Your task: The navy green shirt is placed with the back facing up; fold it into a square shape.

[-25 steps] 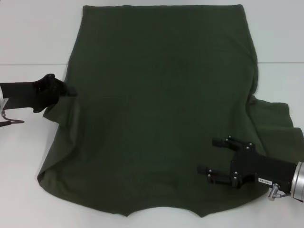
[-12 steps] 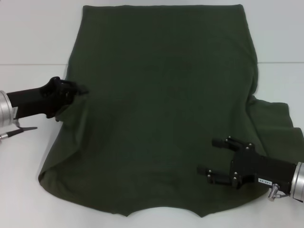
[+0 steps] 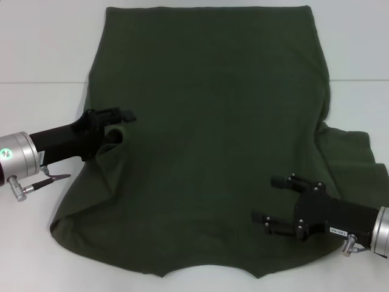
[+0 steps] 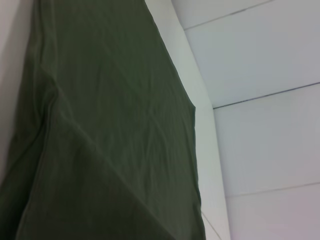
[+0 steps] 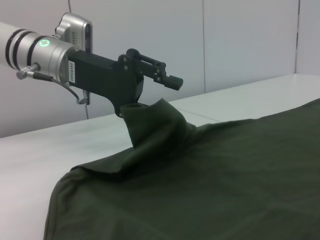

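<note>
**A:** What takes up most of the table [image 3: 36, 55]?

**B:** The green shirt [image 3: 206, 121], spread flat with its plain side up. It covers the middle of the white top from the far edge down to the near one, with one sleeve sticking out on the robot's right.

**A:** And the arms?

**B:** The left gripper [image 3: 112, 125] is over the shirt's left edge, its fingers opening to let go of a fold of cloth. The right wrist view shows that fold lifted off the table in a peak under the gripper [image 5: 145, 95].

**A:** The other one?

**B:** The right gripper [image 3: 270, 201] sits low over the near right part of the shirt, its two fingers apart and holding nothing.
</note>
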`<state>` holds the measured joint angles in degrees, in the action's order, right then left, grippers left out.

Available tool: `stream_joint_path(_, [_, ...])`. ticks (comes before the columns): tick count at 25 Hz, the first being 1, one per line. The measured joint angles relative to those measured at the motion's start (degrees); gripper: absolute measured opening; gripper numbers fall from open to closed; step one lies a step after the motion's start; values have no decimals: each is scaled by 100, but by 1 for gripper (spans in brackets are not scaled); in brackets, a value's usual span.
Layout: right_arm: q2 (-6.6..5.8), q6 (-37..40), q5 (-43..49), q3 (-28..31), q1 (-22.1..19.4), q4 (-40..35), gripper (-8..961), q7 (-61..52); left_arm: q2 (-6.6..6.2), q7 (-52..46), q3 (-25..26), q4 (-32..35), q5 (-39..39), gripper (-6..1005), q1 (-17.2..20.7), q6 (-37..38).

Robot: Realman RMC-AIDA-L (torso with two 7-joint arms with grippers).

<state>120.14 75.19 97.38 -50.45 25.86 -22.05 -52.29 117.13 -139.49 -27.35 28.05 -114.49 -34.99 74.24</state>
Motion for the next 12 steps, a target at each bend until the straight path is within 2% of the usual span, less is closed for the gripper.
stream_joint_path(3, [0, -2, 0, 0, 6, 9, 927, 0, 17, 6, -9, -2, 3, 497, 3, -101])
stream_joint_path(7, [0, -4, 0, 0, 13, 56, 927, 3, 124, 15, -17, -7, 2, 532, 11, -286])
stream_joint_path(12, [0, -13, 0, 0, 24, 60, 927, 9, 247, 46, 312, -158, 457, 548, 85, -469])
